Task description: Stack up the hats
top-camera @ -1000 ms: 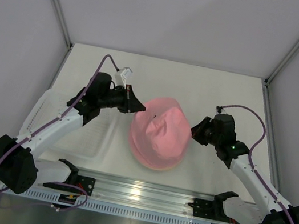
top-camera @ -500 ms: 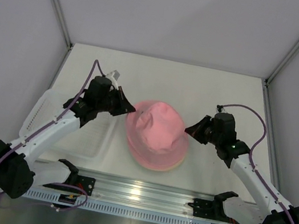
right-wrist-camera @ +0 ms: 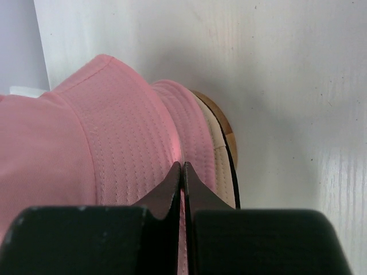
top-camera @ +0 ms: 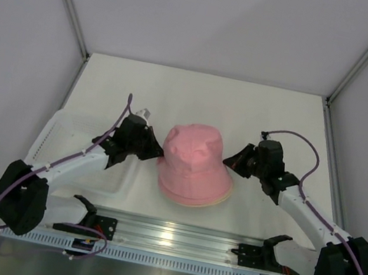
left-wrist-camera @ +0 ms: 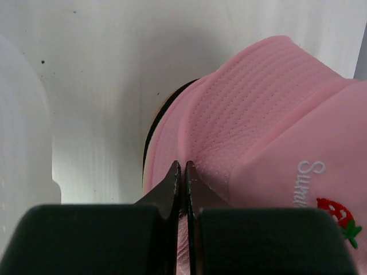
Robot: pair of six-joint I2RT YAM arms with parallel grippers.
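The top pink hat (top-camera: 195, 162) sits over the stack in the middle of the table. A beige brim (top-camera: 220, 199) peeks out beneath it. My left gripper (top-camera: 158, 153) is shut on the pink hat's left brim, and my right gripper (top-camera: 232, 161) is shut on its right brim. In the left wrist view the gripper (left-wrist-camera: 182, 167) pinches pink fabric (left-wrist-camera: 252, 114), with a black brim edge (left-wrist-camera: 150, 133) underneath. In the right wrist view the gripper (right-wrist-camera: 182, 166) pinches the pink brim (right-wrist-camera: 114, 132); a second pink brim (right-wrist-camera: 188, 123), the beige brim (right-wrist-camera: 221, 166) and a thin black edge (right-wrist-camera: 233, 172) lie below.
A white plastic basket (top-camera: 62, 141) lies on the table to the left, under my left arm; its rim shows in the left wrist view (left-wrist-camera: 23, 114). A bit of brown hat brim shows under the other brims. The metal rail (top-camera: 173, 239) runs along the near edge.
The pink hat has come down from a tilted, lifted pose and now sits level over the stack. My left gripper has dropped lower and nearer; my right gripper moved slightly inward.
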